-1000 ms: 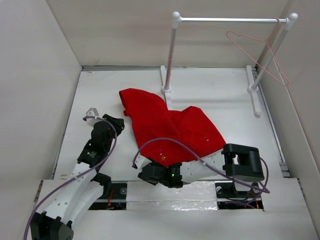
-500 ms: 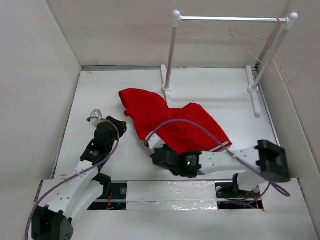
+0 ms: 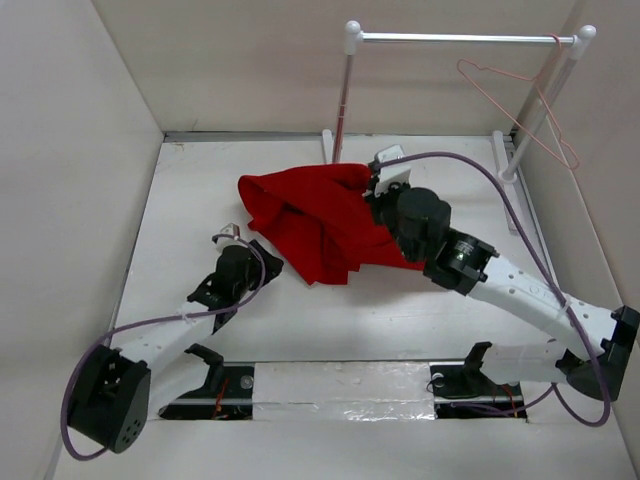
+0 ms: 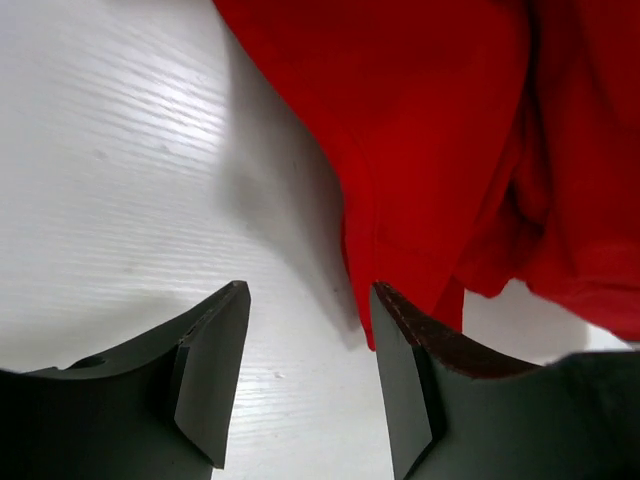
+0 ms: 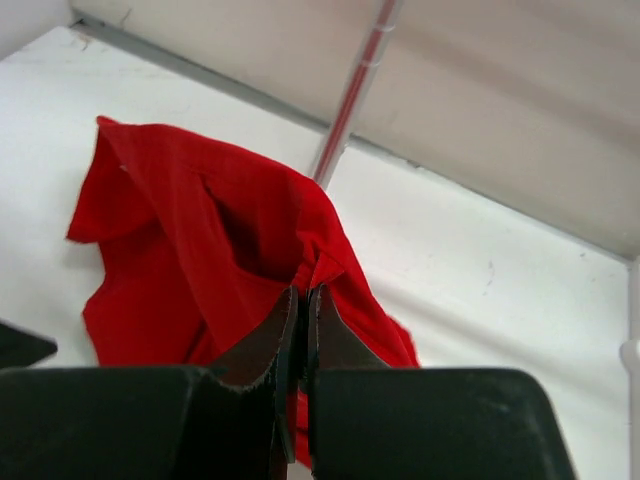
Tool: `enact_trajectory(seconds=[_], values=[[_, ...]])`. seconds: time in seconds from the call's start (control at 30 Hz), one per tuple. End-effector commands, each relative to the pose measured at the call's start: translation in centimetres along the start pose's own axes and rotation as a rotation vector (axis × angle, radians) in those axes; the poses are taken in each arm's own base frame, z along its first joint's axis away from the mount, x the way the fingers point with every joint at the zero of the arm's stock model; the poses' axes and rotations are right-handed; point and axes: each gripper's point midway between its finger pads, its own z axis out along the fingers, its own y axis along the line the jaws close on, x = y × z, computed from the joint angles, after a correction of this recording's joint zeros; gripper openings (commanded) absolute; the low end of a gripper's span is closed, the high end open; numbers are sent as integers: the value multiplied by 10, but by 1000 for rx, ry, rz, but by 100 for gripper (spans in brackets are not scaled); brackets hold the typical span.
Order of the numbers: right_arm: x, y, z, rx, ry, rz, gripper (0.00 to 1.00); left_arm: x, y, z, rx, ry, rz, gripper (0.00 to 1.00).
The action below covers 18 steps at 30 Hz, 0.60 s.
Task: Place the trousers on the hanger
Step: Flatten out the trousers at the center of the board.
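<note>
Trousers: the bright red fabric trousers lie bunched at the centre of the white table, with one fold drawn up towards the upper right of the heap.
Right gripper: the right gripper sits at the heap's upper right edge. In the right wrist view its jaws are pressed together on a raised fold of the trousers.
Left gripper: the left gripper is low at the lower left edge of the heap. In the left wrist view its jaws stand partly apart over bare table, gripping nothing. The trousers' hem hangs just beside the finger at frame right.
Hanger: the thin pinkish-red wire hanger hangs at the upper right, hooked on the metal bar of the white-posted rack, well apart from the trousers.
</note>
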Motion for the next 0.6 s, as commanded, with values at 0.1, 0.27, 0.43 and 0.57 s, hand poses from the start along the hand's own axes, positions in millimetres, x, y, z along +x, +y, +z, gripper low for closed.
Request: enact_trajectory(seconds=[0.1,0.27,0.43,0.57], values=[[-54,-49,13,40,-123,36,0,12,-48,16,158,49,68,59],[-58,-56,17,35,-126,31,0,46,-65,30,231,166,118,66],[-52,-57,24,32,-110,27,0,70,-83,48,222,211,192,64],[-53,-59,24,28,-115,31,0,69,-77,61,154,177,206,60]])
